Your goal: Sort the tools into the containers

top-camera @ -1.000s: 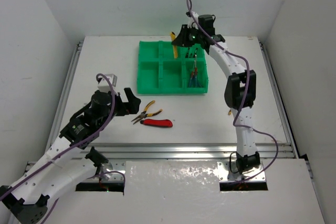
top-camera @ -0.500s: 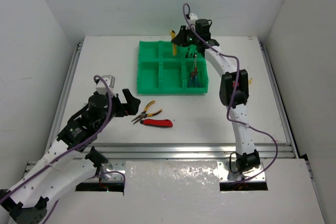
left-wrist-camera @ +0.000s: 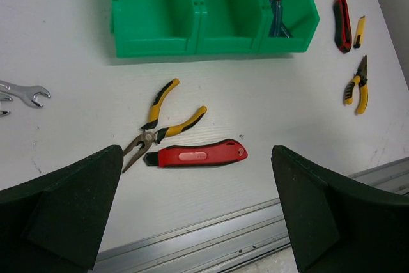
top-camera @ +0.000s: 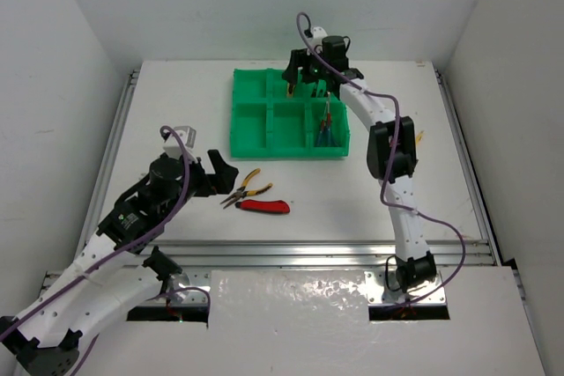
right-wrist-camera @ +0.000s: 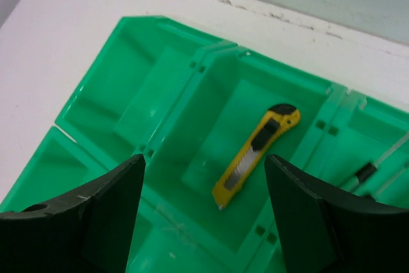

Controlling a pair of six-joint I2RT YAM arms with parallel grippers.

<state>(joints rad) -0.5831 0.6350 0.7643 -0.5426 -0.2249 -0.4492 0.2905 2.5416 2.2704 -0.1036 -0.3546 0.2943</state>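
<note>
**Crowded pickup ahead, both grippers hanging empty**

The yellow utility knife is lying slantwise on the floor of the far middle compartment of the green tray. The right gripper is hovering just above it, fingers spread with nothing between them. Screwdrivers are resting in the near right compartment.

In front of the tray, the yellow-handled pliers and the red utility knife are lying just beside each other, plier nose almost at the knife's tip. The left gripper is hanging over them, wide open and empty.

That closeness is looking like the main hazard. Fingers closing on one tool are likely to be nudging or trapping the other. Both are lying flat, so a shallow grip is risking a slip and a deep one a scrape on the table.

The right gripper, rising carelessly, could be clipping a divider and shifting the tray. A wrench on the left and a second pair of pliers on the right are waiting near the arms' sweep.
</note>
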